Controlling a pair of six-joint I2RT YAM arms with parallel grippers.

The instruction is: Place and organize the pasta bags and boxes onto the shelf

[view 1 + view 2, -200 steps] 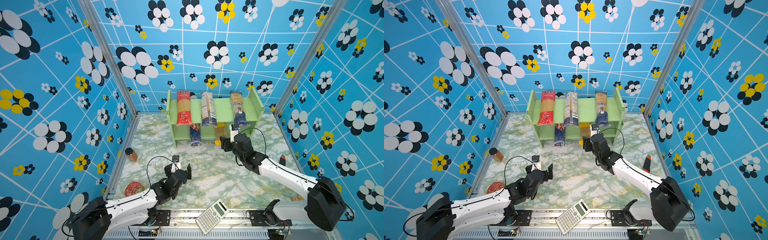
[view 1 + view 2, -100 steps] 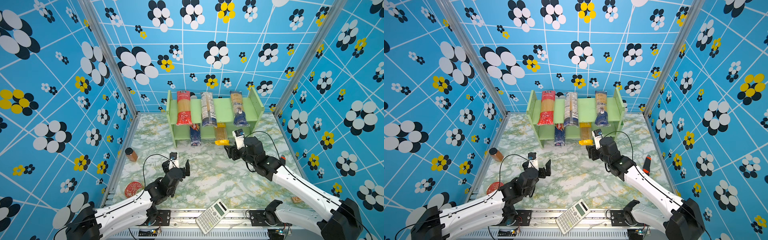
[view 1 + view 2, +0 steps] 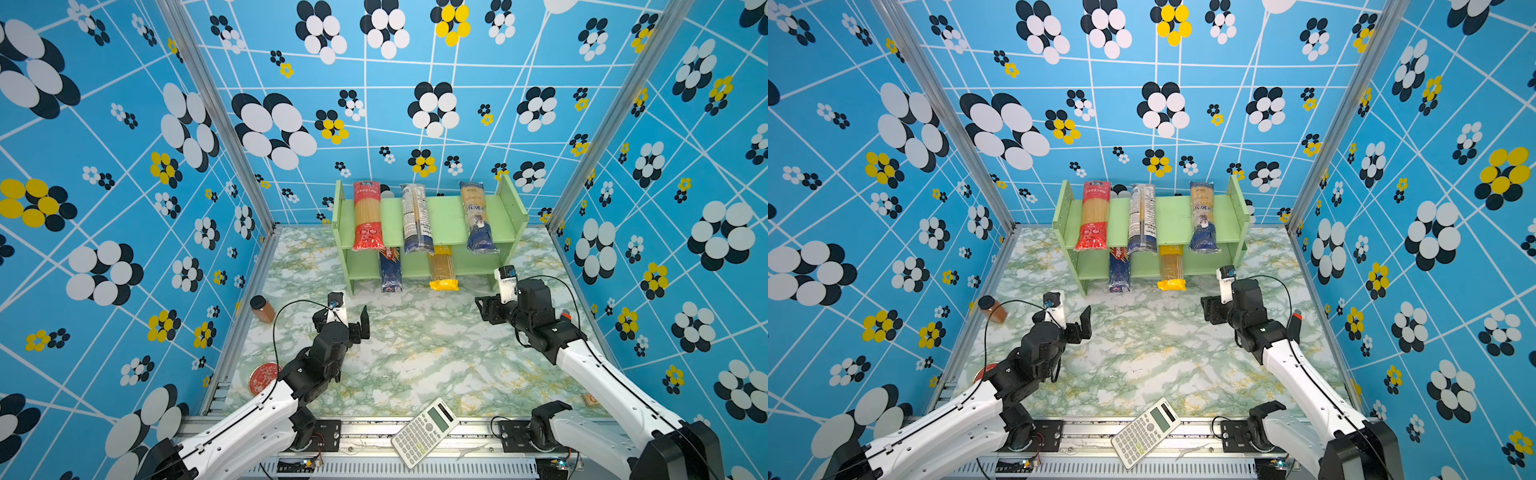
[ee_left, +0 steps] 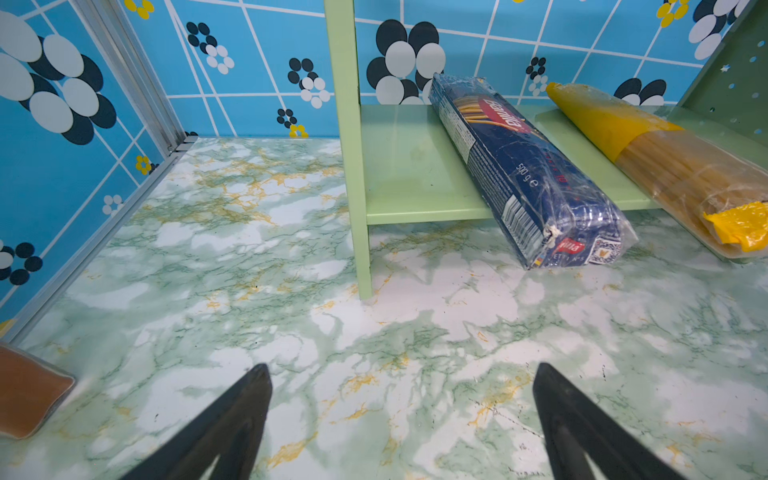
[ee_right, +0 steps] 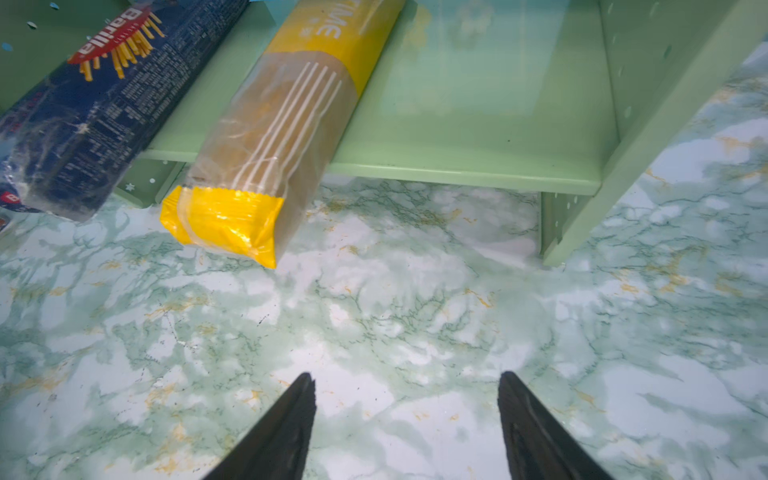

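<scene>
Calculator (image 3: 424, 432): lies aslant on the front rail, between the two arm bases.
Left claw (image 4: 401, 370): jaws spread wide and holding nothing, above the bare worktop (image 3: 415, 353), left of centre.
Right claw (image 5: 406, 375): jaws parted less widely and also empty, over the worktop near the shelf's right leg.
Jar (image 3: 262, 308): by the left wall, well apart from the shelf.
Shelf (image 3: 446, 218): stands against the back wall and has two tiers.
Lower tier: the Barilla box (image 3: 390, 270) and the yellow bag (image 3: 442, 266) lie side by side without touching. Their near ends jut past the edge, and the box's end hangs in the air above the worktop.
Upper tier: the red bag (image 3: 367, 216) is at the left, the clear bag (image 3: 415, 218) in the middle and the navy bag (image 3: 478, 216) at the right. All three lie front to back, apart from each other, with their near ends overhanging the front edge.
</scene>
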